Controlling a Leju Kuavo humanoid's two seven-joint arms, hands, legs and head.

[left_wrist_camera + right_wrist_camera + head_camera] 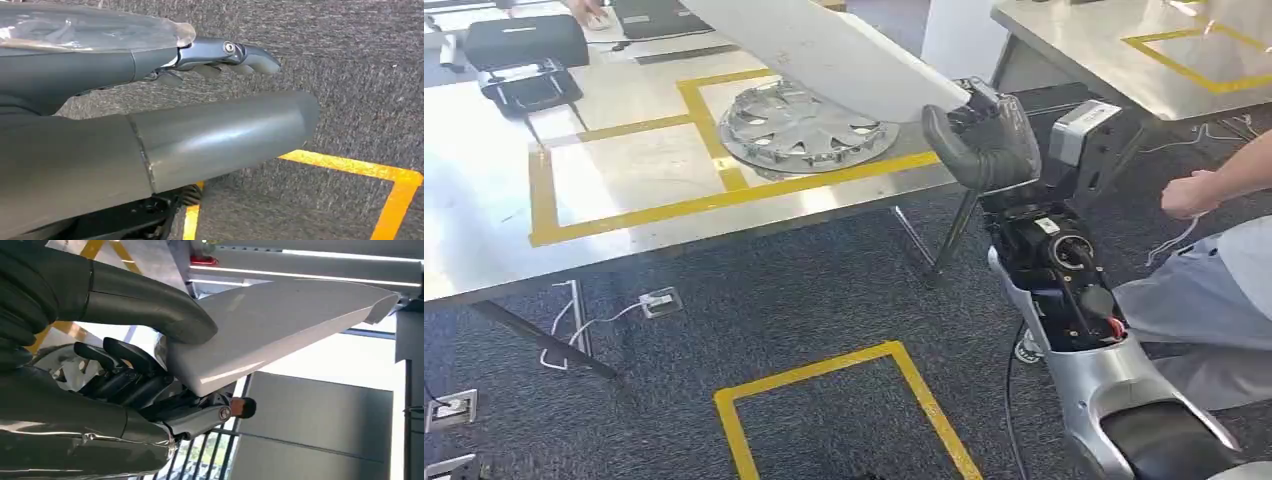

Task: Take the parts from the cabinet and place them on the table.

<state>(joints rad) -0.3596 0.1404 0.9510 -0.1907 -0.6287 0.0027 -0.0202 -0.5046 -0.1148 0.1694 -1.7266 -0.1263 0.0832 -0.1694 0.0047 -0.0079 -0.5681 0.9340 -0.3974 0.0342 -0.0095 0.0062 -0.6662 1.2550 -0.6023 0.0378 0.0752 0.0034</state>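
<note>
Hubcap [804, 127] on table [484, 220], panel [824, 50] above.

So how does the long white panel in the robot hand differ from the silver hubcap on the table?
The long white plastic panel is plain, elongated and smooth; the round silver hubcap is spoked. The panel is held tilted above the steel table by the right robot hand; the hubcap lies flat inside the yellow tape outline, untouched. Both look like vehicle parts.
</note>
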